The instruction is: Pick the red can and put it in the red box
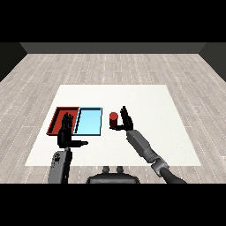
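At the left of the frame I have the red tray [56,115], with the blue tray [89,121] touching its right edge. My left hand [66,132] hangs over the near edge of the red tray, fingers straight and pointing up the frame, thumb stuck out to the right, holding nothing.

Moving right, past the blue tray, the red can [113,120] stands upright on the white table [145,101], a little right of the frame's centre, its long axis vertical. It is just beside the blue tray's right edge but not in either tray.

Immediately right of the can is my right hand [126,120]. Its fingers are up and only slightly bent, and the can sits at their left side. I cannot tell whether they touch it, and they do not look wrapped around it yet.

So the can lies directly left of my right hand, which is much the nearer one. I judge the next step is closing round it, then carrying it left across the blue tray.
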Available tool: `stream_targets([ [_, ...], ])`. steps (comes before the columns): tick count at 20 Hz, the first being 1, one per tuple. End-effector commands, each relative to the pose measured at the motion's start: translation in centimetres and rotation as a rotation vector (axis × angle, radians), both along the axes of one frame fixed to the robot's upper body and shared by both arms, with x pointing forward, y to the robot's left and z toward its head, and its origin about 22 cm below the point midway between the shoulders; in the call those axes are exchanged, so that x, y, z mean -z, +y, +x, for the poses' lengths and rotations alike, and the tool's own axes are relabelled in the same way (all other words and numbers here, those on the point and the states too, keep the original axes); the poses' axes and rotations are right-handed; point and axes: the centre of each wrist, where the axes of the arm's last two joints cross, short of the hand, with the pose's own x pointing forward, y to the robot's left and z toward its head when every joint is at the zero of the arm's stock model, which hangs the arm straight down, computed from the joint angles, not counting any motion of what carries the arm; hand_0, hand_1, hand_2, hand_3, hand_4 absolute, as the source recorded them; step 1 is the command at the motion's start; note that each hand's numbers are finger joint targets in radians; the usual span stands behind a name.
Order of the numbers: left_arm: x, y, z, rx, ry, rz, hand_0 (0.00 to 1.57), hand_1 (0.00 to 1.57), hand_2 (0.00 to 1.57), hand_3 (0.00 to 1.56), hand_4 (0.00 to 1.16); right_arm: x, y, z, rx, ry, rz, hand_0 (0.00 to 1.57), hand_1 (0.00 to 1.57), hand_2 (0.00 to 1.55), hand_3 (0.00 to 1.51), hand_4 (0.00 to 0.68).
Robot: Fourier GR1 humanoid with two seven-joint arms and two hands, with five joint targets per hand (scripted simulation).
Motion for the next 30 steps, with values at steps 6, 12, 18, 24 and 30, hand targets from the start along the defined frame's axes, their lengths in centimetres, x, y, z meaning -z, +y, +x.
stream_targets([
  [6, 0.4, -0.3, 0.3, -0.001, 0.008, 0.005, 0.0, 0.0, 0.0, 0.0, 0.0, 1.0, -0.1, 0.6, 0.006, 0.032, -0.024, 0.0, 0.0, 0.0, 0.0, 0.0],
  [12, 0.3, 0.1, 1.1, 0.001, -0.007, -0.003, 0.0, 0.0, 0.0, 0.0, 0.0, -0.7, 1.4, 1.3, 0.004, 0.056, -0.022, 0.0, 0.0, 0.0, 0.0, 0.0],
  [18, -1.7, 1.3, 0.2, -0.002, -0.007, 0.007, 0.0, 0.0, 0.0, 0.0, 0.0, 0.0, 1.0, 1.3, 0.006, 0.052, -0.031, 0.0, 0.0, 0.0, 0.0, 0.0],
  [24, 0.2, 0.3, -0.3, -0.01, 0.004, -0.011, 0.0, 0.0, 0.0, 0.0, 0.0, -0.8, 2.2, 0.9, -0.002, 0.06, -0.012, 0.0, 0.0, 0.0, 0.0, 0.0],
  [30, 0.2, 0.4, -0.2, -0.022, 0.003, -0.019, 0.0, 0.0, 0.0, 0.0, 0.0, -0.3, 1.8, 1.2, -0.04, 0.044, -0.036, 0.0, 0.0, 0.0, 0.0, 0.0],
])
